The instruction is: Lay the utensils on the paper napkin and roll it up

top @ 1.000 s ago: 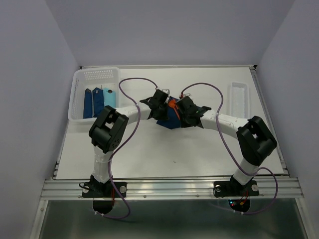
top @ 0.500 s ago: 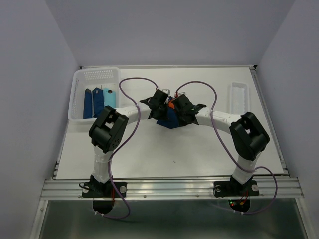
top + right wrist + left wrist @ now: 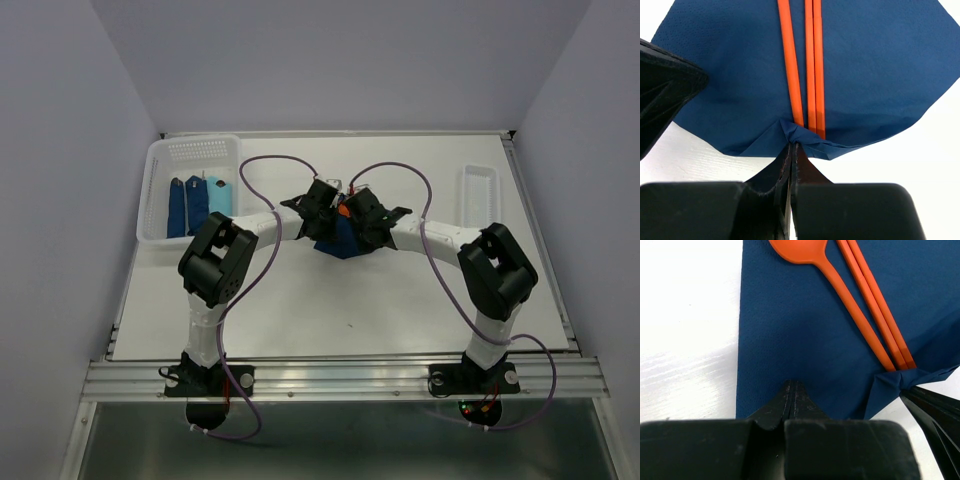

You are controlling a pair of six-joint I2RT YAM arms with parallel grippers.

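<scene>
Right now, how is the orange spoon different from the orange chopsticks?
The spoon has a wide rounded bowl at one end; the chopsticks are thin straight sticks. The spoon is a single piece; the chopsticks are two, lying side by side. Both are orange and lie on the dark blue napkin.

Even, diffuse light from above; the white table (image 3: 330, 300) is bright, almost blown out in both wrist views, with streaky glare left of the paper napkin (image 3: 790, 325); shadows faint and soft; napkin texture sharp; the left gripper (image 3: 792, 386) and right gripper (image 3: 791, 147) loom dark, slightly blurred.
</scene>
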